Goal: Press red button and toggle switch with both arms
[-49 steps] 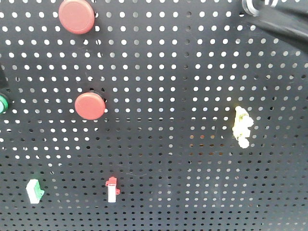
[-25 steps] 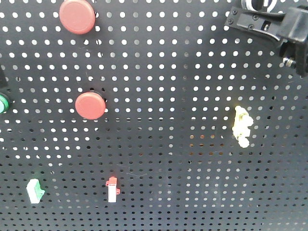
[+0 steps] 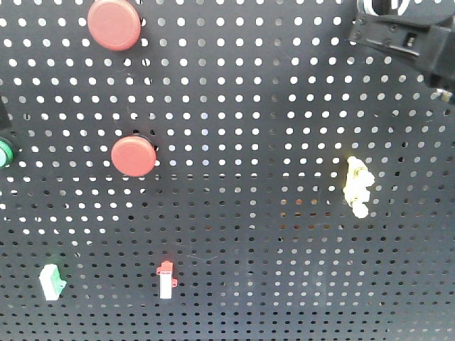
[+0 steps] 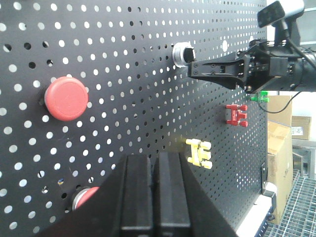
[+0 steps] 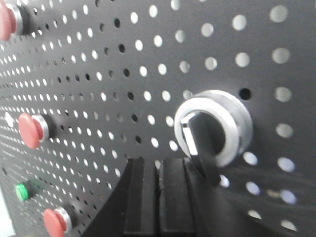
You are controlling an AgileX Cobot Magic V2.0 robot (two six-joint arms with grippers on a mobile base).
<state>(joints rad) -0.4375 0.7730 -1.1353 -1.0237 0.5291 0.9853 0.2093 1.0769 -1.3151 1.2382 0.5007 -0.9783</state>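
The toggle switch [image 5: 213,127], a silver collar with a short black lever, fills the right wrist view. My right gripper [image 5: 158,165] is shut and empty, its tips just below and left of the collar, with the lever beside the right finger. In the left wrist view the right gripper [image 4: 190,69] points at the toggle switch [image 4: 181,53]. In the front view they are at the top right: the gripper [image 3: 354,32] and the switch [image 3: 377,6]. My left gripper [image 4: 154,160] is shut and empty, near a red button [image 4: 66,98]. A second red button [image 4: 85,197] is partly hidden behind it.
The black pegboard [image 3: 249,106] carries two red buttons [image 3: 114,23] [image 3: 133,156], a green button [image 3: 3,153], a pale yellow knobbly switch [image 3: 357,186], a white switch with a red tip [image 3: 166,278] and a green-white switch [image 3: 51,281]. Cardboard boxes [image 4: 281,123] stand beyond the board's edge.
My right gripper came into the front view at the top right, reached left, then shifted back right and slightly up. Nothing on the board has moved.
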